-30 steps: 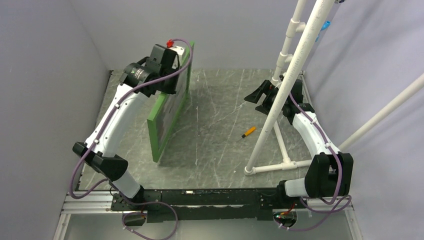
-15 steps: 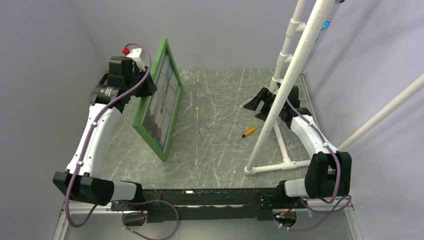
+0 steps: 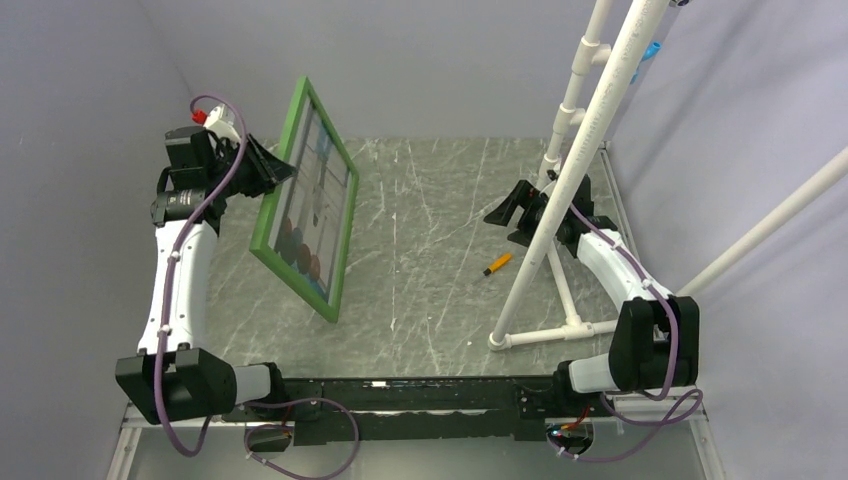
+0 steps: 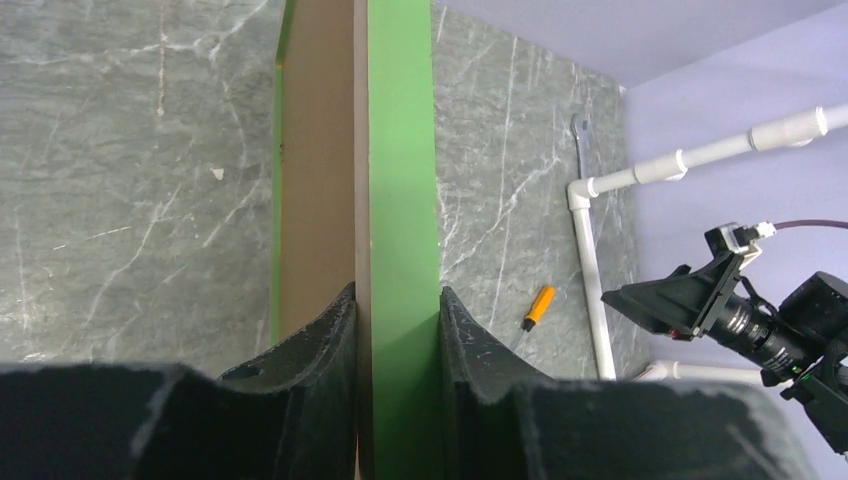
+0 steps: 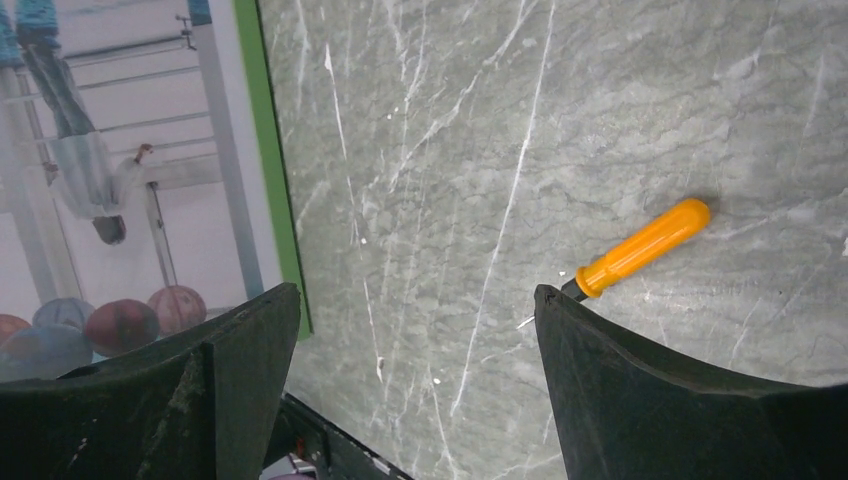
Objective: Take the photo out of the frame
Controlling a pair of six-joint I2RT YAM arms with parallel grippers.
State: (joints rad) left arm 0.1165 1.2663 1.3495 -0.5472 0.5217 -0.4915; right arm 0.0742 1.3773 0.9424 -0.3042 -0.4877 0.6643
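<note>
Arm bases sit on the black rail point(image 3: 400, 395) at the near edge of the grey marbled surface point(image 3: 420, 300). Just past it, right of centre, is the foot of a white pipe stand point(image 3: 545, 333), with its uprights rising toward the back right. An orange-handled screwdriver point(image 3: 497, 264) lies flat just left of the stand, touching nothing.

Left of centre, the frame point(image 3: 293, 280) is up on end and tilted, its green front facing right. Its near lower corner is down by the surface, contact unclear. The photo point(image 3: 318, 190) is still inside the frame, showing pale steps, a figure, and dark round balloons at the near lower end.

The left arm point(image 3: 175, 270) runs up along the left wall. The left jaws pinch the frame's left edge about halfway along. In the wrist view, one finger point(image 4: 318, 345) presses on the brown backing board point(image 4: 315, 150) and the other on the green side, with the edge sandwiched between them.

The right arm point(image 3: 620, 262) bends in behind the stand's leaning pipe. The right jaws are spread wide, hold nothing, and hang over bare surface well apart from the frame. In the right wrist view, the screwdriver lies ahead, toward the right finger point(image 5: 650, 400), with the photo and green border at far left.

Grey walls stand at the back.
</note>
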